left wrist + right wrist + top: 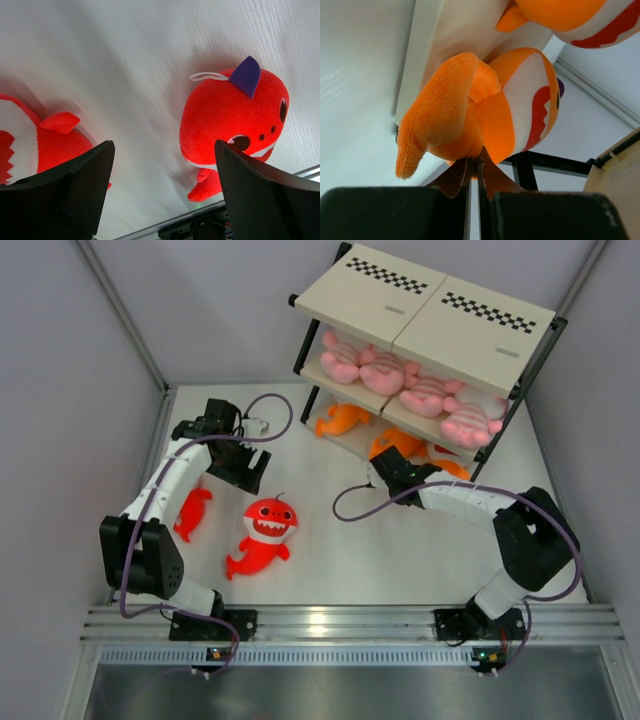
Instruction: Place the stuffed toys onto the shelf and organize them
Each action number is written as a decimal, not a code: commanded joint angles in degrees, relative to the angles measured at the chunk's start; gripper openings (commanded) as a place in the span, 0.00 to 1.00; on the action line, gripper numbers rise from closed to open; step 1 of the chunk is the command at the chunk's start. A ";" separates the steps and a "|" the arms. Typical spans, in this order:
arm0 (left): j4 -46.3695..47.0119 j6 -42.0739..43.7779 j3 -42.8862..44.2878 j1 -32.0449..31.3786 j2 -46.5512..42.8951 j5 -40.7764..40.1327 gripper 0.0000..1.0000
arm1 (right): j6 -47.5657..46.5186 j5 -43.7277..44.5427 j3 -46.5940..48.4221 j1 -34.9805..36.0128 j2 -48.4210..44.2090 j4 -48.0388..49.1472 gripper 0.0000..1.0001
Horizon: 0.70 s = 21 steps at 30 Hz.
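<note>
Above the white table (400, 550), the right gripper (476, 167) pinches an orange shark (485, 115) at the shelf's (440, 315) bottom board, so release seems next; the left gripper (164, 147) gapes.

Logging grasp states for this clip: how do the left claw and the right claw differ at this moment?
The left claw is open and empty; the right claw is shut on an orange shark. The left claw hangs over the table near the big red shark and the small red shark, while the right claw is at the shelf's lowest board. Both are black and two-fingered.
</note>
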 commanded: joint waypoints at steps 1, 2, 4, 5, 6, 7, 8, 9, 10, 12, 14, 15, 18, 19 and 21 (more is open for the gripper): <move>0.90 0.71 0.57 0.33 -1.15 0.54 0.87 | -2.82 0.77 -0.70 -2.14 -0.16 6.66 0.00; 0.90 0.71 0.65 0.33 -0.98 0.54 0.87 | -3.26 -0.02 -0.96 -2.49 -0.43 7.63 0.00; 0.90 0.71 0.65 0.33 -1.07 0.54 0.87 | -5.80 -2.30 -2.63 -2.93 -0.87 11.57 0.00; 0.90 0.71 0.74 0.33 -1.07 0.54 0.87 | -8.33 -2.57 -3.33 -3.02 -1.22 13.68 0.00; 0.90 0.63 0.65 0.33 -1.07 0.62 0.87 | -9.40 -2.92 -4.29 -3.19 -1.31 15.44 0.00; 0.90 0.80 0.74 0.33 -0.98 0.63 0.87 | -10.28 -3.62 -4.48 -3.46 -1.22 17.81 0.00; 0.90 0.80 0.65 0.33 -1.07 0.54 0.87 | -11.60 -4.24 -4.57 -3.46 -1.13 18.71 0.00; 0.90 0.80 0.65 0.33 -1.24 0.62 0.87 | -12.31 -4.94 -4.92 -3.55 -1.05 19.85 0.01; 0.90 0.89 0.65 0.33 -1.24 0.63 0.87 | -13.18 -5.99 -5.18 -3.72 -0.96 21.94 0.01; 0.90 0.89 0.74 0.33 -1.33 0.63 0.87 | -15.04 -6.96 -5.10 -4.25 -0.52 25.03 0.01; 0.90 0.98 0.74 0.33 -1.42 0.63 0.87 | -15.13 -7.23 -4.31 -4.51 0.10 26.27 0.00; 0.90 0.98 0.65 0.33 -1.59 0.36 0.87 | -15.13 -7.49 -3.52 -4.60 0.10 26.10 0.00; 0.90 1.06 0.65 0.33 -1.59 0.36 0.87 | -15.39 -9.25 -3.34 -4.60 -0.95 25.84 0.00; 0.90 1.06 0.74 0.33 -1.77 0.27 0.87 | -15.48 -9.86 -3.51 -4.51 -1.57 25.14 0.00; 0.90 0.98 0.74 0.33 -1.77 0.36 0.87 | -15.30 -9.87 -3.95 -4.60 -2.10 21.21 0.00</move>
